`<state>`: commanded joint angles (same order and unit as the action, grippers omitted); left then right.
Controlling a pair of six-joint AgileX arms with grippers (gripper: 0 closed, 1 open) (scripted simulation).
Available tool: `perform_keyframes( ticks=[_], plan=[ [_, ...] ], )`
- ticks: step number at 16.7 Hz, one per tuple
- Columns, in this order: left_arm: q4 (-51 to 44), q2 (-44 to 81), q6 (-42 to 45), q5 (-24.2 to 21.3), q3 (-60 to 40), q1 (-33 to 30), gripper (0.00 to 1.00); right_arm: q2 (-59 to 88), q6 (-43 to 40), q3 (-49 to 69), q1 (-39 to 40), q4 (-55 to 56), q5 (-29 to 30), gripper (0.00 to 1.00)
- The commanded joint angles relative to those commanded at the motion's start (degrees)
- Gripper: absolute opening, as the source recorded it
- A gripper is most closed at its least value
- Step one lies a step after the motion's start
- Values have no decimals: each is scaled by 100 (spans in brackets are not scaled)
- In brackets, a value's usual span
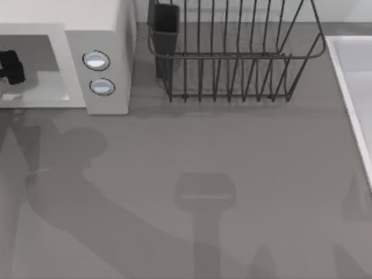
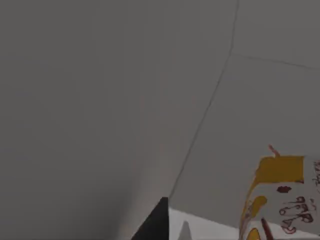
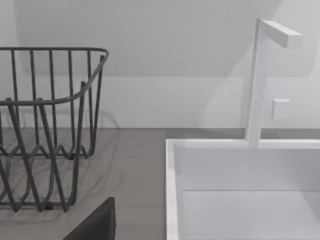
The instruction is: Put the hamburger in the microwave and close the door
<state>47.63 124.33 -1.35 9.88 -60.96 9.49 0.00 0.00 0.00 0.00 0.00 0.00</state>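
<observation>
Overhead, left tool [image 1: 10,67] sits inside the microwave [image 1: 110,35]; right wrist faces sink [image 3: 172,200].

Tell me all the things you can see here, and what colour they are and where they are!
microwave: one, white, far left of the table, grey cavity facing the front.
knobs: two, silvery-blue, on the microwave's side panel.
dish rack: one, dark wire, far middle of the table.
cup: one, dark, at the rack's left end.
sink: one, white, right edge of the table.
faucet: one, white, behind the sink.
hamburger: one, wrapped, yellow and white with red marks, in the left wrist view.
left gripper: one, black, inside the microwave cavity.
</observation>
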Motion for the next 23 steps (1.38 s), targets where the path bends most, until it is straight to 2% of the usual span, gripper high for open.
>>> perform_keyframes(
  ticks=[12,18,23],
  plan=[
    [1258,-1183,134,-418,2990,292,100,0,0,0,0,0,0,100],
    [1781,-1491,155,-595,3720,358,100,0,0,0,0,0,0,100],
    [1703,-1335,158,-632,3979,373,100,0,0,0,0,0,0,100]
  ],
)
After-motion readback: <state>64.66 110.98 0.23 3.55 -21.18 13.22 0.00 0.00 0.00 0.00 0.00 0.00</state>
